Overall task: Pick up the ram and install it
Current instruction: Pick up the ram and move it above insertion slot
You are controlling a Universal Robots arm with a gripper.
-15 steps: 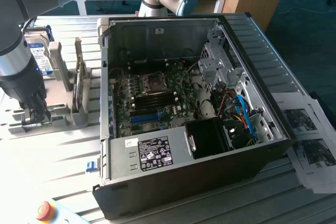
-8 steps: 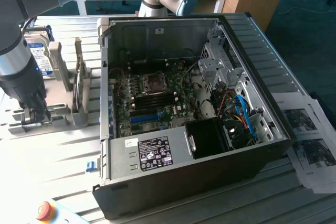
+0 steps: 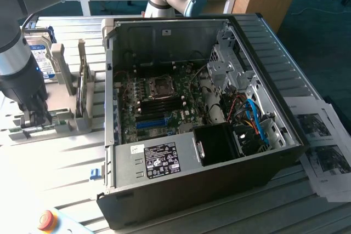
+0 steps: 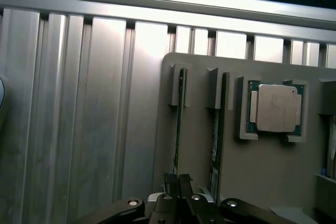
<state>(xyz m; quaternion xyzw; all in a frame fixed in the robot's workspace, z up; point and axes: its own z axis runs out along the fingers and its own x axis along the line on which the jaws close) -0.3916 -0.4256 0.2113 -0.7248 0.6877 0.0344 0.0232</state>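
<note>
Fingers (image 4: pixel 184 183) around ram (image 4: pixel 180 119); processor (image 4: pixel 274 107) nearby.

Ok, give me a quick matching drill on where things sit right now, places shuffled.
1. thin green memory stick
2. square silver processor
3. round red button
4. black open computer case

A. flat in a recess of the grey holder
B. in the exterior view's lower left corner
C. on edge in a holder slot, end effector closed on it
D. on its side, motherboard exposed

Pairs: 1-C, 2-A, 3-B, 4-D
</note>
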